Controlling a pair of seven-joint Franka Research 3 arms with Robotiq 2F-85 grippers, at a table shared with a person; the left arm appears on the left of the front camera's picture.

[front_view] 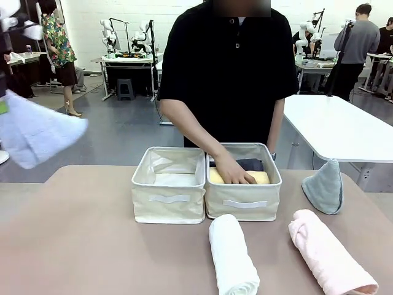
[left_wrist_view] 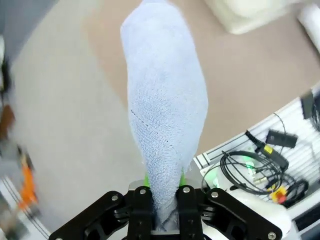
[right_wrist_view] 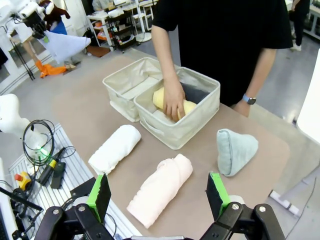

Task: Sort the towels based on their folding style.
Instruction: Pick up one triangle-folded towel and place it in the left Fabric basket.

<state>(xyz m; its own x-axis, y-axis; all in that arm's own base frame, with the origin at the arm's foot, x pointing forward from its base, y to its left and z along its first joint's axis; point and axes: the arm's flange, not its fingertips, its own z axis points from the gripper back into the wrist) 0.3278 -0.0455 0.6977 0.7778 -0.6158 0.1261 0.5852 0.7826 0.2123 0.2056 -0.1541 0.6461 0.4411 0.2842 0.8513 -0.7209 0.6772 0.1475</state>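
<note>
Tan tabletop [front_view: 92,246] mid-sort: holds lavender-blue cone towel [front_view: 34,132] clamped in left gripper [left_wrist_view: 164,197] at front view's upper left, needs next a lowering into centre-left cream basket [front_view: 169,206]; right gripper [right_wrist_view: 157,195] wide, empty.

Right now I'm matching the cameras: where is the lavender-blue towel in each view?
Front view: lavender-blue towel raised at the left edge.
Left wrist view: centre, pinched in the left gripper.
Right wrist view: top left, far off.
Shared landmark: the cream baskets.
</note>
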